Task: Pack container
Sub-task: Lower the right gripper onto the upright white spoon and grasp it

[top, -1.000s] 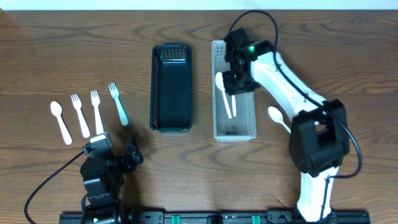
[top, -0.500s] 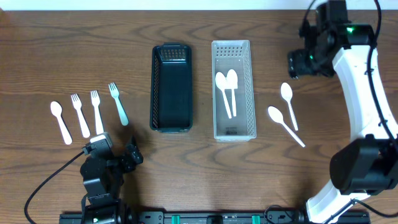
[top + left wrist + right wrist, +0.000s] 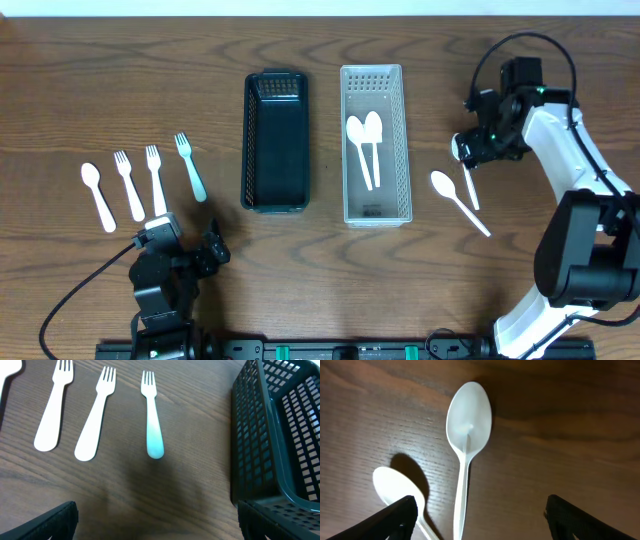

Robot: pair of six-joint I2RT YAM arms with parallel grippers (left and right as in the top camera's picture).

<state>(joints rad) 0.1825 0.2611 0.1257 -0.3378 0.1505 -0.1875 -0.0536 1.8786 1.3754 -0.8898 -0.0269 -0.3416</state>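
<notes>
My right end effector (image 3: 478, 147) hangs spread and empty at the right of the overhead frame, directly above a loose spoon (image 3: 468, 420). In the wrist view that spoon lies between my fingers with nothing pinched. A second loose spoon (image 3: 458, 202) lies just beside it, lower and to the left. My left end effector (image 3: 188, 252) is also spread wide and holds nothing, parked at the lower left near the forks.

The clear container (image 3: 378, 207) sits at centre frame and holds a pair of spoons (image 3: 355, 135) side by side, bowls toward the top. I take that to be the finished part of the job. The black basket (image 3: 276, 150) just to its left has nothing in it.

Everything else is out on the table (image 3: 100, 80): the two spoons under my right arm, and at the left a lone spoon (image 3: 98, 198), two white forks (image 3: 130, 190) and a teal fork (image 3: 192, 172) in a row. I judge the packing under halfway done, with two pieces in and six out. The spoon beneath my right fingers looks like the natural next pick.
</notes>
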